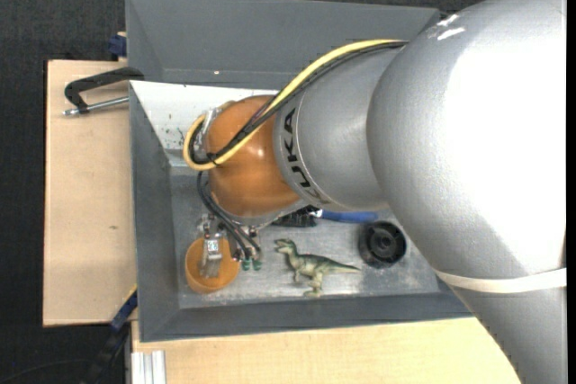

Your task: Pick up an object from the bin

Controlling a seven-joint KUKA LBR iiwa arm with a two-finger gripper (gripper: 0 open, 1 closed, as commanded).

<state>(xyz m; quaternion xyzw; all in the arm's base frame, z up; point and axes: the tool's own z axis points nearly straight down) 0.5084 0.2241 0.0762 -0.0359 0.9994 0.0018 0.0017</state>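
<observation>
My gripper (pixel 213 249) is low in the front left corner of the bin, directly above an orange round disc-like thing (pixel 200 277) and seemingly touching its top. A small green toy dinosaur (pixel 311 266) stands just to the right of it on the bin floor, apart from the gripper. Whether the orange thing is gripped is hidden.
A black round ribbed piece (pixel 382 245) lies right of the dinosaur near the front wall. A blue stick-like thing (pixel 348 216) pokes out from under the arm. The arm and its orange cover hide the middle and right of the bin.
</observation>
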